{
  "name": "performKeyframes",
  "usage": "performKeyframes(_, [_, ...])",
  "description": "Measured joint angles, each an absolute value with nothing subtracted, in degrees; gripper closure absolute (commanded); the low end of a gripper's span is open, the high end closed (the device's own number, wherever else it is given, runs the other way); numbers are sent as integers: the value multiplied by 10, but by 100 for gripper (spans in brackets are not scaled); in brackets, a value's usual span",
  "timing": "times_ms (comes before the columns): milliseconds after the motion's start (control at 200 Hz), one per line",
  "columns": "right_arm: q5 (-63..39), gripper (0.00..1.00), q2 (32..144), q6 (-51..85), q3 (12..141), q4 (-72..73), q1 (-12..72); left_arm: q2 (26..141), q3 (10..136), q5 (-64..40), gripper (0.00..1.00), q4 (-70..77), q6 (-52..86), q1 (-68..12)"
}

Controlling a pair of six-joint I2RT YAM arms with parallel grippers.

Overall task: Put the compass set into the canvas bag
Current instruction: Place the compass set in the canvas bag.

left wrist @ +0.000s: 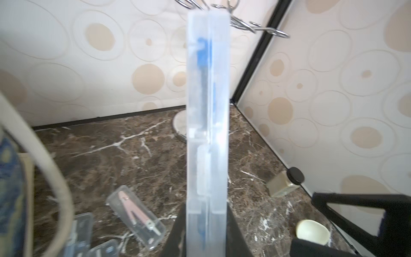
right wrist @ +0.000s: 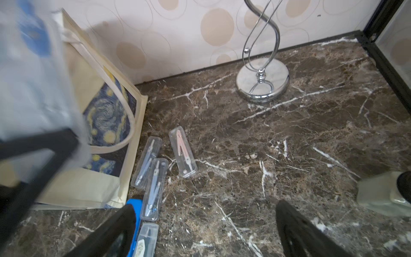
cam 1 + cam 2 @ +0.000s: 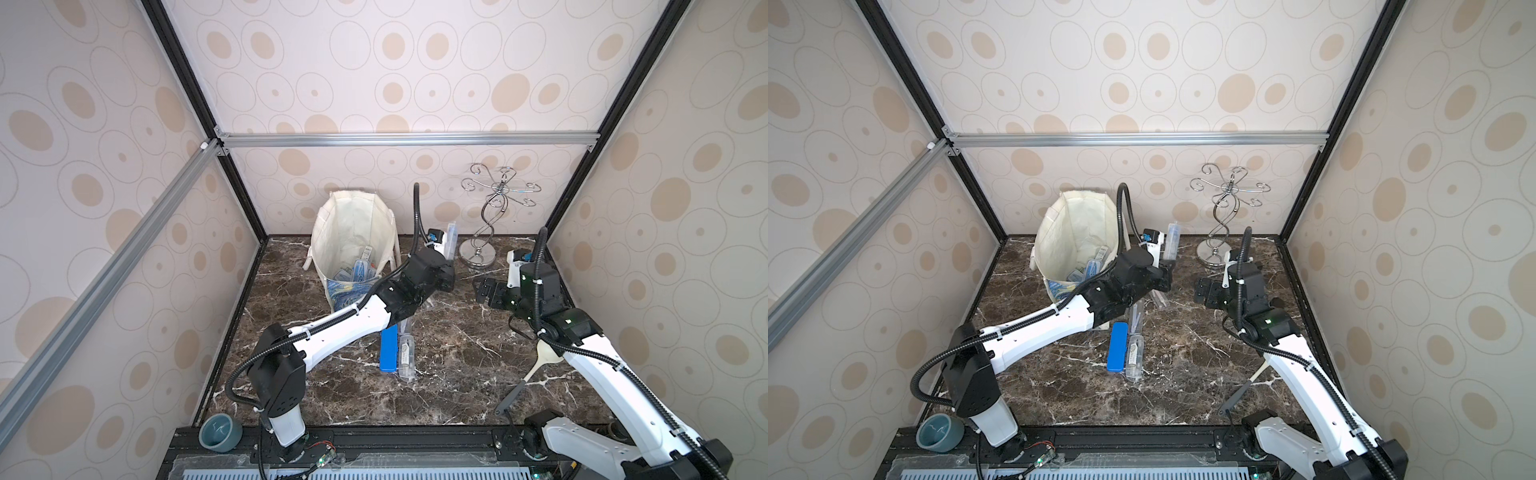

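At one o'clock, chrome hook stand [image 3: 478,258]; at eight, teal bowl [image 3: 216,442]; at four, cream spatula [image 3: 545,357] on marble table [image 3: 457,374].

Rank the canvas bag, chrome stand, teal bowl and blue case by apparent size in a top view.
Largest first:
canvas bag
chrome stand
teal bowl
blue case
The bowl lies nearer the camera, so the last two are unsure.

Robot test cell in a lab, dressed like a home: alu frame bars [image 3: 407,139] hold wallpapered panels [image 3: 374,62] (oval print), marble-look tabletop [image 3: 457,353], left arm [image 3: 345,328] & right arm [image 3: 615,374] mounted on a black rail [image 3: 415,436] at 6 o'clock, chrome stand [image 3: 478,257] at 1 o'clock.
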State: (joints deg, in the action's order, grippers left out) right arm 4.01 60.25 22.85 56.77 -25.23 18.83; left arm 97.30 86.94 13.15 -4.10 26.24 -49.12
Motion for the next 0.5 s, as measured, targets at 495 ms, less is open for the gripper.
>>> performKeyframes(495, [-1, 1, 680, 222, 551, -270, 188, 897, 898, 204, 90, -193, 209, -292])
